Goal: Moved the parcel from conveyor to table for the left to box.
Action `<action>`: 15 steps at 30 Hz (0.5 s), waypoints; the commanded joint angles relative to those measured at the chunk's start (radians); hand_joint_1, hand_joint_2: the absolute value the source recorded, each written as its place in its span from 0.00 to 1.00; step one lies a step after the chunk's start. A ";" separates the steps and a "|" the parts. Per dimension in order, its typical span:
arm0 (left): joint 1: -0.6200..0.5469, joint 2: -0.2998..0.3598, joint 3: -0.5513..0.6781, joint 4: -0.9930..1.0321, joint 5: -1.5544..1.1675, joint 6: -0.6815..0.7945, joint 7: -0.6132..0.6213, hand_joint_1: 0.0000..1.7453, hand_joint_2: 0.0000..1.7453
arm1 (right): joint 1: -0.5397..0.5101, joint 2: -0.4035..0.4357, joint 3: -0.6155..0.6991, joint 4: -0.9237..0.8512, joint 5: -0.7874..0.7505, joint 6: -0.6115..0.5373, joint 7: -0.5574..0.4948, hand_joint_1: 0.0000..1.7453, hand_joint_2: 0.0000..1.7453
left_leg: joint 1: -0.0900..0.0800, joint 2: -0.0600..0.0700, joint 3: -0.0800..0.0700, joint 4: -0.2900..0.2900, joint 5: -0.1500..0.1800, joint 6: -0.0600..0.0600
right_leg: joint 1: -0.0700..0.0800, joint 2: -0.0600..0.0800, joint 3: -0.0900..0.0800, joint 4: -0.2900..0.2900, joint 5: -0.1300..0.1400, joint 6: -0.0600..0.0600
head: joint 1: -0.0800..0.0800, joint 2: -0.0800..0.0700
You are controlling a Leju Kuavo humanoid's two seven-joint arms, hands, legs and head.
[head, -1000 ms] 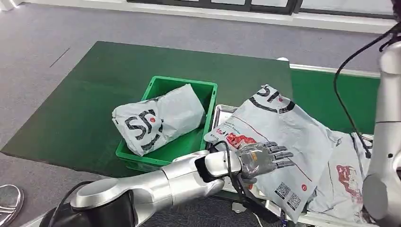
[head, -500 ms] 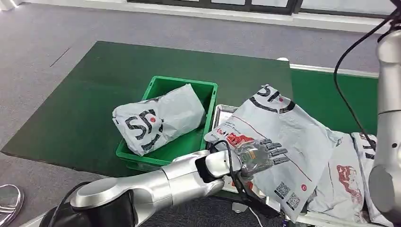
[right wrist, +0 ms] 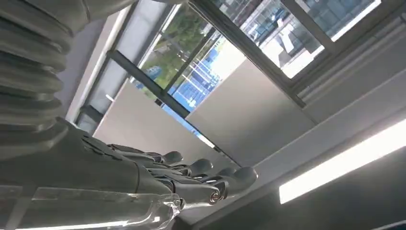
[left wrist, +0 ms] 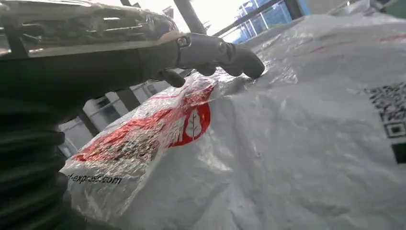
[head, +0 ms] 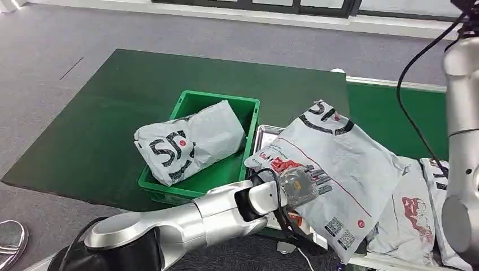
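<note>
Parcel (head: 333, 164) lies on the worktop (head: 265, 132) beside the box (head: 195, 104), not yet boxed; left hand (head: 299, 183) rests on it, grip uncertain. Right hand (right wrist: 191, 175) is raised, holding nothing.

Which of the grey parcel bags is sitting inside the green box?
The grey parcel with bold black letters, resting in the green crate. The other parcels lie outside it, one under the left hand.
</note>
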 commanded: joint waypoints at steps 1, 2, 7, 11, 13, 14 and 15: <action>-0.022 0.020 -0.066 -0.031 -0.056 -0.052 0.054 0.00 1.00 | -0.050 0.010 0.052 0.081 0.022 0.000 0.006 0.00 1.00 | 0.000 0.002 -0.002 0.000 0.001 0.000 | 0.000 0.002 -0.003 0.000 0.001 -0.001 | 0.000 0.000; -0.021 0.020 -0.064 -0.031 -0.057 -0.053 0.054 0.00 1.00 | -0.050 0.010 0.051 0.080 0.023 0.001 0.007 0.00 1.00 | 0.000 0.001 -0.001 0.000 0.000 0.000 | 0.000 0.001 -0.002 0.001 0.000 -0.001 | 0.000 0.000; -0.015 0.020 -0.061 -0.031 -0.060 -0.054 0.055 0.00 1.00 | -0.045 0.001 0.047 0.077 0.025 0.001 0.008 0.00 1.00 | 0.000 0.001 -0.001 0.000 0.000 0.000 | 0.000 0.001 -0.002 0.000 0.001 -0.001 | 0.000 0.000; -0.013 0.020 -0.048 -0.032 -0.060 -0.043 0.058 0.00 1.00 | -0.029 -0.010 0.042 0.062 0.023 0.004 0.005 0.00 1.00 | 0.000 0.002 -0.002 -0.001 0.001 0.000 | 0.000 0.001 -0.003 -0.001 0.002 -0.001 | 0.000 0.000; -0.014 0.020 -0.047 -0.031 -0.059 -0.043 0.058 0.00 1.00 | -0.025 -0.013 0.041 0.060 0.022 0.003 0.004 0.00 1.00 | 0.000 0.001 -0.001 0.000 0.000 0.000 | 0.000 0.001 -0.002 0.000 0.001 -0.001 | 0.000 0.000; -0.014 0.020 -0.047 -0.031 -0.059 -0.043 0.058 0.00 1.00 | -0.025 -0.013 0.041 0.060 0.022 0.003 0.004 0.00 1.00 | 0.000 0.001 -0.002 0.000 0.001 0.000 | 0.000 0.001 -0.003 -0.001 0.002 -0.001 | 0.000 0.000; -0.014 0.020 -0.047 -0.031 -0.059 -0.043 0.058 0.00 1.00 | -0.025 -0.013 0.041 0.060 0.022 0.003 0.004 0.00 1.00 | 0.000 0.001 -0.002 0.000 0.001 0.000 | 0.000 0.001 -0.002 0.000 0.001 -0.001 | 0.000 0.000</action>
